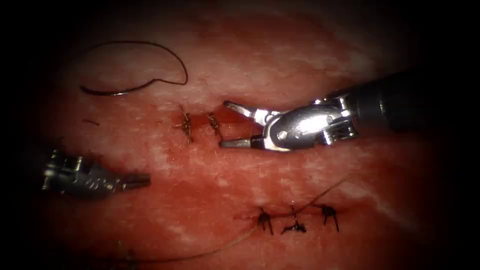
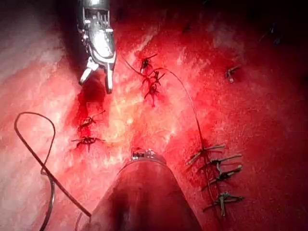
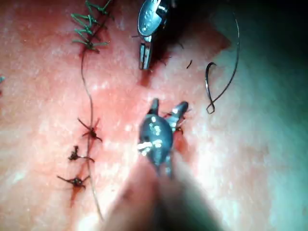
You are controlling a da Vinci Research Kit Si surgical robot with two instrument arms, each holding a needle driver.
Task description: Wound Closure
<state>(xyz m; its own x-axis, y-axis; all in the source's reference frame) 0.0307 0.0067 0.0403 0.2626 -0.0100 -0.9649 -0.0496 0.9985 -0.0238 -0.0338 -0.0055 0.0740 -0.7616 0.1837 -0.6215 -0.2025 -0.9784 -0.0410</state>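
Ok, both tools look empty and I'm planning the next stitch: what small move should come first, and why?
Probably bring the left arm's tool toward the dark curved needle to grasp it. It lies loose on the red tissue, left of the cut, black thread looping above it. That tool, shut on nothing, sits nearer; the right arm's tool hangs open at the cut, empty.
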